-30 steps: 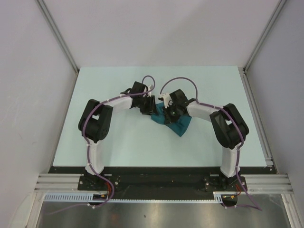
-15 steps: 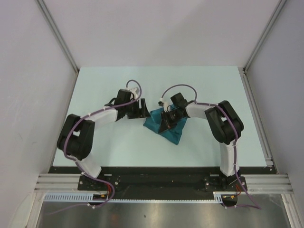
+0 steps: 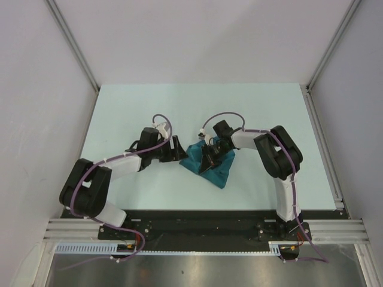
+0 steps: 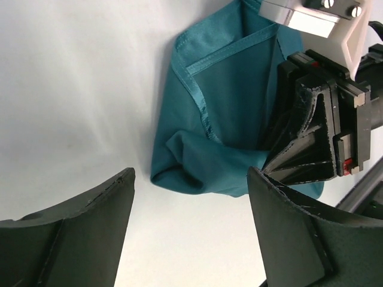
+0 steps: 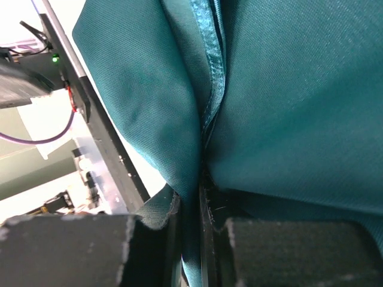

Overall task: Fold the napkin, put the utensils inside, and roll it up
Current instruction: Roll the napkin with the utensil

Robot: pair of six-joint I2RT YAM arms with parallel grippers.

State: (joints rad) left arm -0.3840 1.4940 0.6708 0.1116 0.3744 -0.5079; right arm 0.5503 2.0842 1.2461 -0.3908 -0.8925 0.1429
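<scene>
The dark teal napkin (image 3: 216,169) lies bunched and partly folded in the middle of the table. My right gripper (image 3: 209,156) is shut on a fold of it; in the right wrist view a pleat of the napkin (image 5: 287,89) runs down between the closed fingers of the right gripper (image 5: 194,206). My left gripper (image 3: 177,149) stands just left of the cloth, open and holding nothing. In the left wrist view the left gripper (image 4: 190,179) has wide-apart fingers, with the napkin (image 4: 227,119) in front of them and the right gripper (image 4: 314,140) pinching the cloth's right side. No utensils are in view.
The pale green table top (image 3: 143,107) is bordered by white walls on the left, the right and at the back. A black rail (image 3: 197,224) with both arm bases runs along the near edge.
My left gripper has opened, let go of the napkin and drawn back to the left. The right gripper stayed shut on the cloth and shifted slightly left.
</scene>
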